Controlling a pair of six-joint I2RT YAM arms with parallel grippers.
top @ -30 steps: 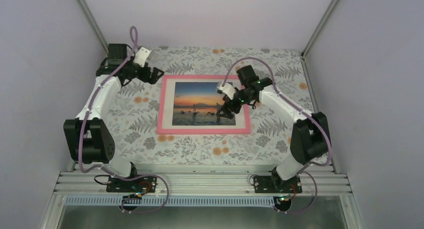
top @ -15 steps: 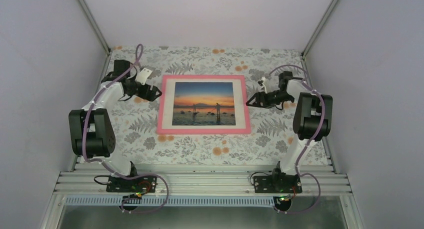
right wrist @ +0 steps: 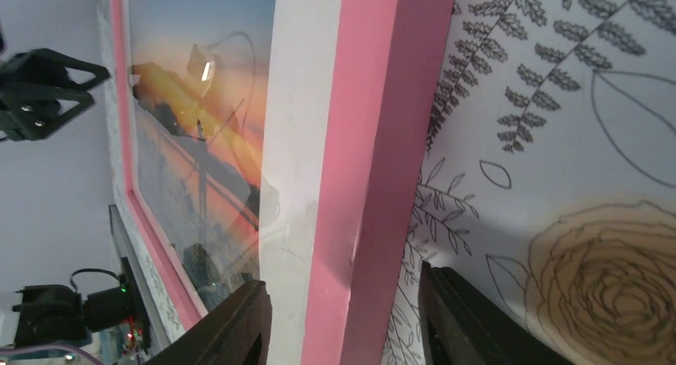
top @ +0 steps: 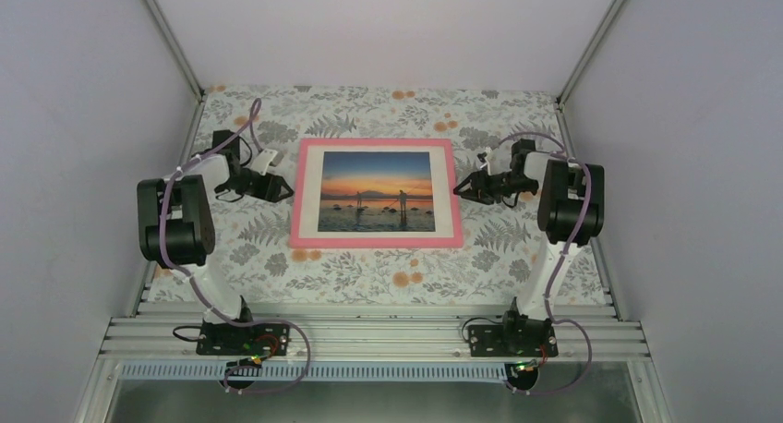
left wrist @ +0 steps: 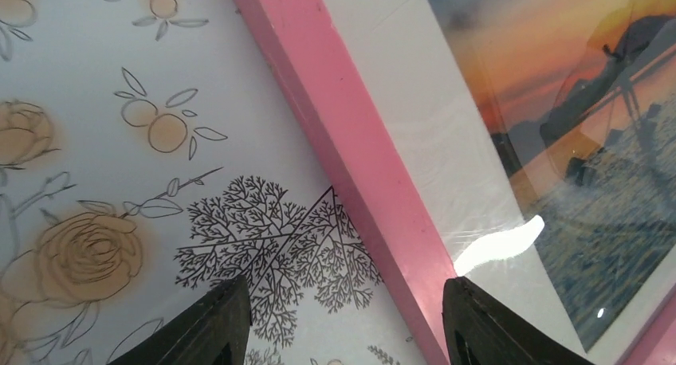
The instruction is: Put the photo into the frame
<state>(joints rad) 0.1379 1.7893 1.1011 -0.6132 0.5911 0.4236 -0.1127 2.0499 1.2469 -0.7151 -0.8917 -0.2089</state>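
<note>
Lying inside the thin pink rectangular frame, the orange sunset paper print seems light and glossy; grasp the stiff frame edges. Left gripper at its 9 o'clock and right gripper at 3, both spread, empty.

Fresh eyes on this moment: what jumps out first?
The sunset photo sits inside the pink frame, which lies flat at the centre of the flowered tablecloth. The left gripper and right gripper flank the frame's short sides, both open and empty, pointing inward at it.
</note>
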